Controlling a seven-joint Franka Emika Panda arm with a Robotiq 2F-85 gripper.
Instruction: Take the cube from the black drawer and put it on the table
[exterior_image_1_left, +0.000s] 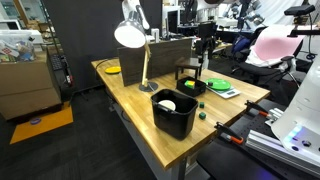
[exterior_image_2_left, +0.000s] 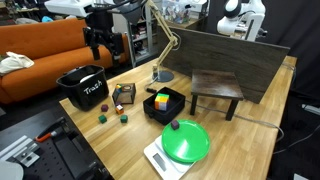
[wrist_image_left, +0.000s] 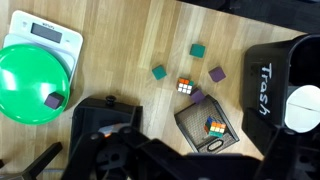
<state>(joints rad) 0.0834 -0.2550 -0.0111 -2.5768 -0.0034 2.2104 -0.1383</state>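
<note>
The black drawer (wrist_image_left: 196, 127) is a small mesh box next to the black tub, with a multicoloured cube (wrist_image_left: 214, 126) lying inside it. In an exterior view the drawer (exterior_image_2_left: 124, 96) stands on the light wooden table (exterior_image_2_left: 250, 140) between the tub and a black tray. My gripper (exterior_image_2_left: 103, 45) hangs high above the table near the tub, open and empty. In the wrist view its dark fingers (wrist_image_left: 195, 160) frame the drawer from above. It also shows in an exterior view (exterior_image_1_left: 203, 45).
A black tub marked "Trash" (wrist_image_left: 275, 80) (exterior_image_2_left: 82, 88) stands beside the drawer. A second multicoloured cube (wrist_image_left: 185, 86) and small teal and purple blocks (wrist_image_left: 159, 72) lie on the table. A green bowl (wrist_image_left: 30, 85) sits on a scale. A black tray (exterior_image_2_left: 163, 110), a lamp (exterior_image_1_left: 130, 35) and a dark board (exterior_image_2_left: 230, 55) stand nearby.
</note>
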